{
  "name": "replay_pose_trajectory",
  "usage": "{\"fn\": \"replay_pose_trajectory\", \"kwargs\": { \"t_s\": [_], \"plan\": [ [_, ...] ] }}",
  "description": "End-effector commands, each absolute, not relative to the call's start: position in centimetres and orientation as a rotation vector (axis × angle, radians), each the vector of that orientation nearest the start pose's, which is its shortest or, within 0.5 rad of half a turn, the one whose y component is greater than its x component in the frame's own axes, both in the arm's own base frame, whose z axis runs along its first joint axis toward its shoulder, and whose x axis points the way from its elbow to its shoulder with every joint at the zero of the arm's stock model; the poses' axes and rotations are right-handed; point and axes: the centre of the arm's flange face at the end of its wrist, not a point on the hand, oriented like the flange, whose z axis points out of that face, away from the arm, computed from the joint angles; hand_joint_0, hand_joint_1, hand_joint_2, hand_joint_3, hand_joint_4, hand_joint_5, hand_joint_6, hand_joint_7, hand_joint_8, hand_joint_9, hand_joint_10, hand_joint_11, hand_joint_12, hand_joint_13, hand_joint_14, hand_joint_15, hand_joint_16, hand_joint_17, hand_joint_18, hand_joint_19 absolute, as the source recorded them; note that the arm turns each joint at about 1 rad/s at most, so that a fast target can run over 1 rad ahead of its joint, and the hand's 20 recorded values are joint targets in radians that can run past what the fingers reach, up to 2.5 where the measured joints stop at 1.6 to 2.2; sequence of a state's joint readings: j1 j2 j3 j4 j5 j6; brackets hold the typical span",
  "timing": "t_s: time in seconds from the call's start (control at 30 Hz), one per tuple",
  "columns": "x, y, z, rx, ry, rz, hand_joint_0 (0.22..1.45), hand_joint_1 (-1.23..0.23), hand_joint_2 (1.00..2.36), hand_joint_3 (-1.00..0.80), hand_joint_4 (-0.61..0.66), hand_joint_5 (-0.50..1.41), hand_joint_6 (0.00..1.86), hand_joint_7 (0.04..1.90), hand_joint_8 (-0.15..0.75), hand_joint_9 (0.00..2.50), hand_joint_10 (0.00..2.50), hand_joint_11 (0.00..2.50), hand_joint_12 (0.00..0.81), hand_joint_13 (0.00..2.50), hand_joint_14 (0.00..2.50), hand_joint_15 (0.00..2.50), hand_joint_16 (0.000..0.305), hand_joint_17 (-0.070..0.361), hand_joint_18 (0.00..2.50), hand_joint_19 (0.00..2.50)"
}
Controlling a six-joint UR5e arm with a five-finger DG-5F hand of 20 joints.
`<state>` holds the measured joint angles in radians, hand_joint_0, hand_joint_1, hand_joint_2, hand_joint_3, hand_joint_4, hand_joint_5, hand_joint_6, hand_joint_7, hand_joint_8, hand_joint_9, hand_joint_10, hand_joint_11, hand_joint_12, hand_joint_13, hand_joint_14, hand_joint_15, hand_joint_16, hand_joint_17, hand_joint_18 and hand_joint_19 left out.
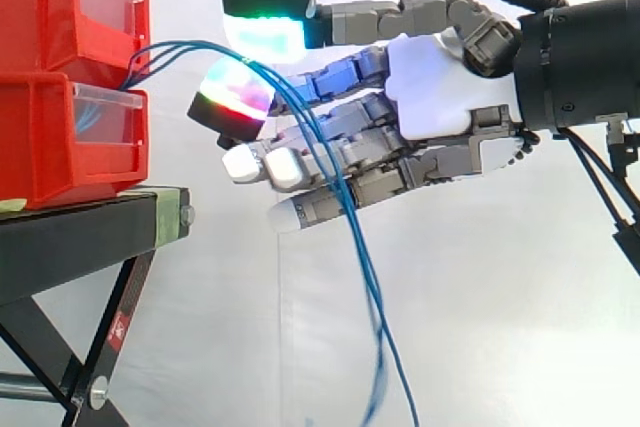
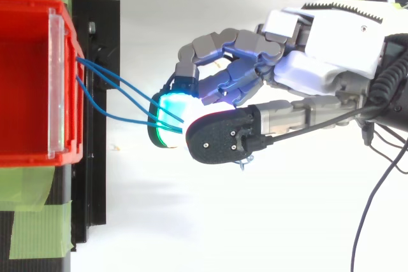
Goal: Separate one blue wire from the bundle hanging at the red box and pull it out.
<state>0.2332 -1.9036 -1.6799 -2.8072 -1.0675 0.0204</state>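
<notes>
A bundle of thin blue wires [image 1: 345, 212] comes out of the front of the red box [image 1: 60, 67], arches to the right and hangs down past the stand. From above, the blue wires [image 2: 121, 97] run from the red box [image 2: 25, 81] into the hand [image 2: 319, 42]. The hand [image 1: 440, 87] reaches in from the right, level with the box. Its thumb pad glows green and cyan above a multicoloured finger pad [image 1: 235, 95]. The wires pass between these two pads, which pinch them. The other fingers stretch out below, behind the hanging wires.
Two red boxes are stacked on a black stand [image 1: 80, 227] with crossed legs, left of the hand. Green tape [image 2: 32, 221] covers part of the stand top. A white curtain hangs behind.
</notes>
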Motion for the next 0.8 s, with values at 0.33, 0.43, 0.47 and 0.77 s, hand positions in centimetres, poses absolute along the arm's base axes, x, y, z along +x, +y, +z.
{"fn": "replay_pose_trajectory", "kwargs": {
  "t_s": [0.33,0.43,0.47,0.77],
  "plan": [
    [59.52,-4.52,28.71,1.384,1.086,0.941,0.63,-0.63,1.03,-0.10,0.25,-0.18,0.76,1.09,0.369,0.76,0.02,0.67,0.331,1.34,0.02,1.26,0.053,0.119,0.49,0.54],
    [59.56,-4.52,28.78,1.384,1.084,0.941,0.63,-0.64,1.03,-0.11,0.25,-0.18,0.76,1.09,0.368,0.77,0.02,0.68,0.307,1.41,0.01,1.43,0.053,0.120,0.50,0.58],
    [59.56,-4.51,28.78,1.383,1.085,0.942,0.63,-0.64,1.03,-0.11,0.25,-0.18,0.76,1.09,0.369,0.77,0.02,0.69,0.304,1.42,0.01,1.51,0.054,0.121,0.52,0.60],
    [59.52,-4.53,28.71,1.386,1.084,0.941,0.64,-0.64,1.03,-0.11,0.25,-0.18,0.76,1.09,0.383,0.86,0.02,0.87,0.309,1.25,1.19,1.36,0.049,0.110,0.90,1.23]
  ]
}}
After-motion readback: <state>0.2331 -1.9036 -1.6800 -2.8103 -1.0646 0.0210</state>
